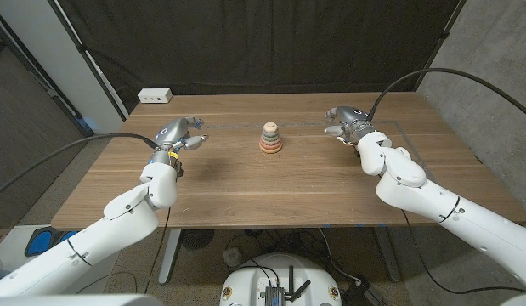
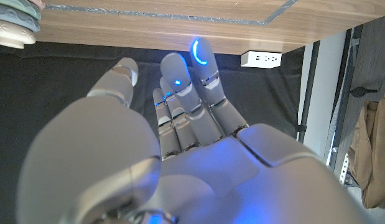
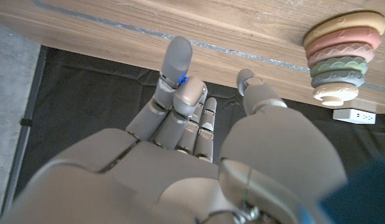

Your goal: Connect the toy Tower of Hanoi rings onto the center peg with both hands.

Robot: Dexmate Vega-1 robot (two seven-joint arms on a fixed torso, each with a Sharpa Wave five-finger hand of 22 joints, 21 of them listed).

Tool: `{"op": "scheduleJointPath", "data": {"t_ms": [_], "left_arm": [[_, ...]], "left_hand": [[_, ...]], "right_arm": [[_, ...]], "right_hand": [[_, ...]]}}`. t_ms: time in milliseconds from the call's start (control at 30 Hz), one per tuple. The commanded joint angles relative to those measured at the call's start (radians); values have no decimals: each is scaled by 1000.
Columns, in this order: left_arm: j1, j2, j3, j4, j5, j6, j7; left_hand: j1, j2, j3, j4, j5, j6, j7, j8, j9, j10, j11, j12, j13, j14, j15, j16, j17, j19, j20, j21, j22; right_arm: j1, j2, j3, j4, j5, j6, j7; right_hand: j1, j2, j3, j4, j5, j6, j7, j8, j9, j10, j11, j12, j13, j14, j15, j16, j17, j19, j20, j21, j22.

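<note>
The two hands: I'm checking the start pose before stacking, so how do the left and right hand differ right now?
The left hand sits left of the ring stack and nearer the robot; the right hand sits right of it, closer to the table's far edge. In its wrist view, the left hand's fingers glow with blue lights; the right hand's fingers show only a small one. Both hold nothing, fingers extended.

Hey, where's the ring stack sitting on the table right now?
In the head view the ring stack stands near the middle of the wooden table, between the left hand and the right hand, touching neither.
</note>
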Motion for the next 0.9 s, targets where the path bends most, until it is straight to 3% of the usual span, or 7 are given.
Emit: {"op": "scheduleJointPath", "data": {"t_ms": [33, 167, 367, 667, 800, 900], "left_arm": [[17, 22, -25, 12, -10, -48, -2], [-19, 24, 0, 31, 7, -32, -20], [-41, -29, 25, 79, -4, -47, 6], [-34, -19, 30, 73, -6, -26, 2], [-56, -2, 93, 36, 90, 62, 4], [-55, -9, 84, 37, 73, 49, 1]], "left_hand": [[-2, -5, 2, -1, -6, 1, 0, 4, 2, 2, 1, 3, 2, -6, 0, -8, -3, -3, -105, 1, 3], [0, -4, 3, -2, -5, -2, -1, 3, 2, -1, 0, 3, 2, 7, 0, 6, 10, 1, -106, 3, 3], [-5, -12, 4, -3, -5, 1, -3, 4, 1, 5, 0, 6, 1, -11, 0, 1, 15, -6, -105, -4, 0], [-9, -18, -2, -3, -6, -5, -5, 2, 1, -6, -1, 5, 10, -44, -1, -29, -24, -26, -105, -10, 1], [-12, -18, -6, -1, -6, -17, -7, -2, 0, -16, 1, 2, 11, -36, -1, -21, -23, -29, -104, -10, 2], [-13, -18, -8, -1, -6, -22, -10, -3, -1, -17, -4, 2, 11, -36, -1, -18, -25, -32, -105, -12, 2]], "right_arm": [[-108, 3, 58, 18, 58, 30, -152], [-138, -13, 74, 26, 71, 60, -198], [-159, -42, 81, 38, 72, 92, -228], [-191, -41, 103, 70, 86, 107, -289], [-190, -32, 95, 86, 79, 109, -308], [-191, -32, 88, 89, 66, 98, -314]], "right_hand": [[3, 12, 8, -1, 7, 18, 2, 8, 3, 16, -1, 7, 3, 11, -1, 10, 5, 12, -19, 4, 3], [5, 13, 10, -2, 8, 29, -1, 13, 4, 17, -1, 7, 4, 13, -1, 14, 6, 13, -18, 5, 4], [5, 14, 11, -2, 9, 47, -3, 23, 9, 16, -2, 5, 5, 15, 0, 19, 7, 11, -18, 4, 3], [2, 13, 11, -1, 9, 61, -5, 32, 15, 21, -2, 5, 6, 14, 0, 23, 6, 11, -18, 5, 3], [-1, 13, 11, 0, 8, 70, -7, 38, 19, 16, -2, 3, 8, 13, 0, 26, 6, 9, -18, 5, 3], [-3, 12, 11, 1, 8, 69, -8, 39, 22, 14, -1, 1, 8, 11, 1, 27, 7, 8, -17, 5, 3]]}}
